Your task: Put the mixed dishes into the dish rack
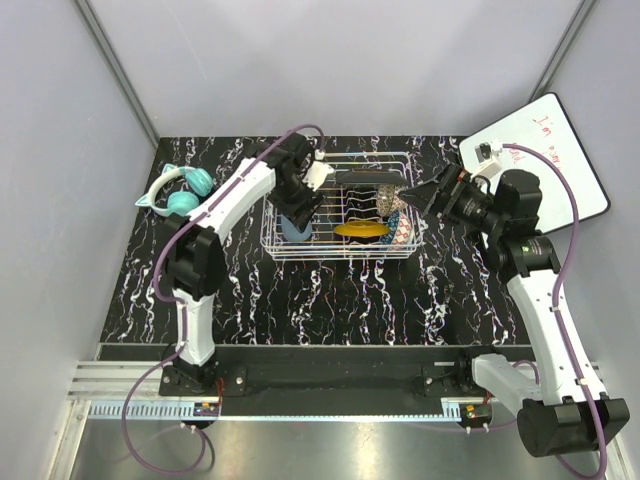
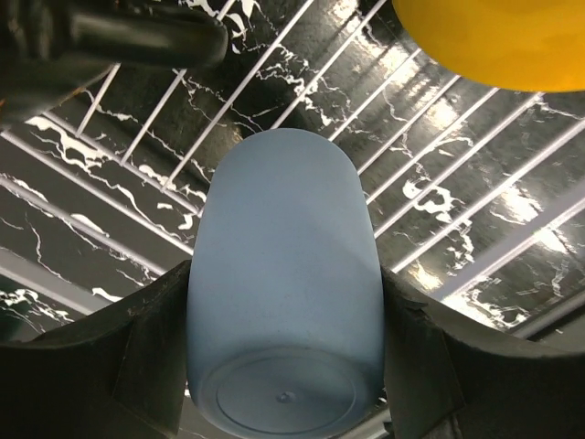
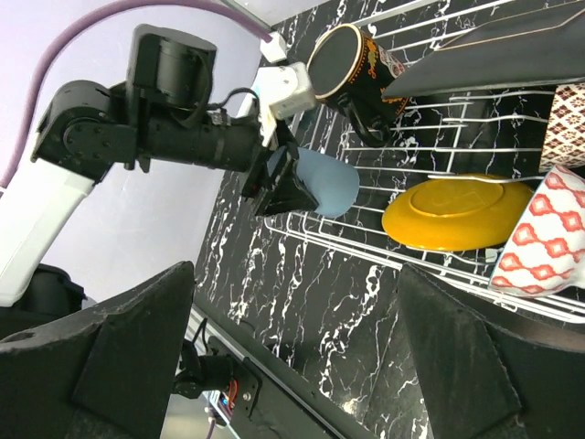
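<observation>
My left gripper [image 1: 297,215] is shut on the light-blue cup [image 2: 283,283], holding it inside the left end of the white wire dish rack [image 1: 272,243]; the cup also shows in the top view [image 1: 295,229] and the right wrist view [image 3: 327,183]. The rack holds the yellow plate [image 1: 361,230], the dark mug [image 3: 352,62], the square dark plate [image 1: 367,178] and a red-patterned bowl [image 3: 541,240]. My right gripper [image 1: 415,196] is open and empty at the rack's right end.
Teal cat-ear headphones [image 1: 178,190] lie left of the rack. A whiteboard with red writing [image 1: 558,150] sits at the back right. The black marbled tabletop [image 1: 330,300] runs in front of the rack.
</observation>
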